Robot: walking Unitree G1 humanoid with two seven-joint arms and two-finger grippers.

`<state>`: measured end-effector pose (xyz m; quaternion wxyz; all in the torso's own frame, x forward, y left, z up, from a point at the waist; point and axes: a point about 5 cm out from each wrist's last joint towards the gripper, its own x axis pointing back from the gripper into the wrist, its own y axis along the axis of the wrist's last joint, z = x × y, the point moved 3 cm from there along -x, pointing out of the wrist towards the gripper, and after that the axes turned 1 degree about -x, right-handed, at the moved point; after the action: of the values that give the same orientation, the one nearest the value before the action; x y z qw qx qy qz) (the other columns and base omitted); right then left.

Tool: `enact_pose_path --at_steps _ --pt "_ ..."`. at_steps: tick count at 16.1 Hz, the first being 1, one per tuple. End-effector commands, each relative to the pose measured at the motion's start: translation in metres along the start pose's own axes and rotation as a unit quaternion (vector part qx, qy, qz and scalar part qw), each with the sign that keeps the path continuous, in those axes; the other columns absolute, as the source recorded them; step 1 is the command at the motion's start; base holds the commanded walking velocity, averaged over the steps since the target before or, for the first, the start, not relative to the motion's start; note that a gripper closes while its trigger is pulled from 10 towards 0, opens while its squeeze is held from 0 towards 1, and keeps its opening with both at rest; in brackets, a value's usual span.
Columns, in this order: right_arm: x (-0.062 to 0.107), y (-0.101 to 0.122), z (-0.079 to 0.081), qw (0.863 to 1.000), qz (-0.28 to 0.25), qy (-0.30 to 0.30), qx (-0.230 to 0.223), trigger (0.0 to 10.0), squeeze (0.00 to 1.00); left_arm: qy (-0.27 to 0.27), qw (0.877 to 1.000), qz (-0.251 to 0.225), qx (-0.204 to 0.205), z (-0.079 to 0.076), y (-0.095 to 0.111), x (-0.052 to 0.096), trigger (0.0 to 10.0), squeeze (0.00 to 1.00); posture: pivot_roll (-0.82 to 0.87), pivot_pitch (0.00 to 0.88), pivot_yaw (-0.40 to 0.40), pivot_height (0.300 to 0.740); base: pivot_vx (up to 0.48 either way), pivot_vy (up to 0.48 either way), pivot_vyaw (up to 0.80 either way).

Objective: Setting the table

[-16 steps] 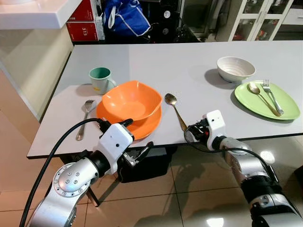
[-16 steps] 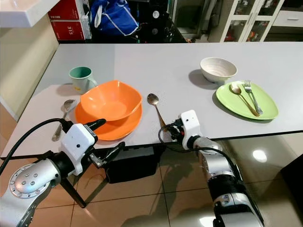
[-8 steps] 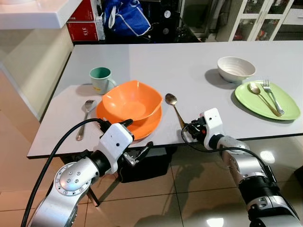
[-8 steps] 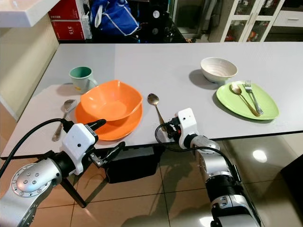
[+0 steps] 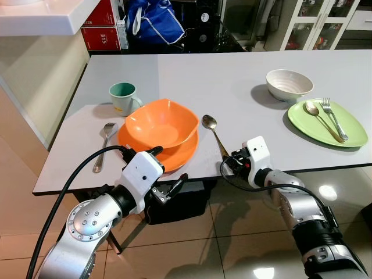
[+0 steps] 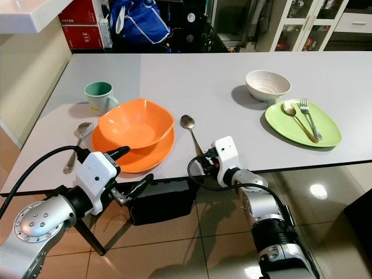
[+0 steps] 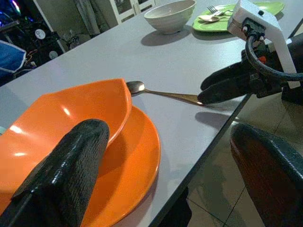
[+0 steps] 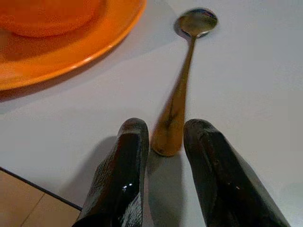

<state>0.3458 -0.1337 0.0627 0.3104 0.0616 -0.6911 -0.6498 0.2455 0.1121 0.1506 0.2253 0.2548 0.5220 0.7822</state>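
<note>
Leftward and closer to the table's front edge than a second ago, the right gripper (image 8: 163, 142) now has its two black fingers spread a little on either side of the handle end of the gold spoon (image 5: 214, 135), with a gap showing on each side, so it is not yet pinching it. That spoon lies on the grey table (image 5: 232, 81) just right of the orange bowl (image 5: 161, 123), its head pointing away from the robot. The orange bowl sits on an orange plate (image 5: 177, 156); a green mug (image 5: 123, 97) stands behind and left of the bowl, and a silver spoon (image 5: 104, 144) lies left of it. The left gripper (image 5: 168, 174) hovers in front of the bowl at the table edge, fingers spread wide, holding nothing. Far right of the bowl are a white bowl (image 5: 289, 84) and a green plate (image 5: 349, 131) carrying a spoon and a fork (image 5: 333, 116)
</note>
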Motion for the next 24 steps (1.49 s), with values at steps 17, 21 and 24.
enact_pose_path --at_steps 17,21,24 --pt "0.104 0.073 0.002 0.954 -0.201 -0.194 -0.113 10.0 0.00 0.269 0.962 -0.033 0.023 0.068 0.033 -0.023 10.0 0.00 0.00 0.000 -0.012 0.740 0.000 0.000 0.00" --pt "0.105 0.081 0.019 0.954 -0.203 -0.186 -0.118 10.0 0.00 0.298 0.953 -0.031 0.054 0.060 0.031 -0.013 10.0 0.00 -0.04 0.000 -0.033 0.740 0.000 0.000 0.00" --pt "0.113 0.083 0.014 0.947 -0.207 -0.211 -0.129 10.0 0.00 0.299 0.953 -0.021 0.051 0.064 0.028 -0.014 10.0 0.00 -0.06 0.000 0.005 0.740 0.000 0.000 0.00"
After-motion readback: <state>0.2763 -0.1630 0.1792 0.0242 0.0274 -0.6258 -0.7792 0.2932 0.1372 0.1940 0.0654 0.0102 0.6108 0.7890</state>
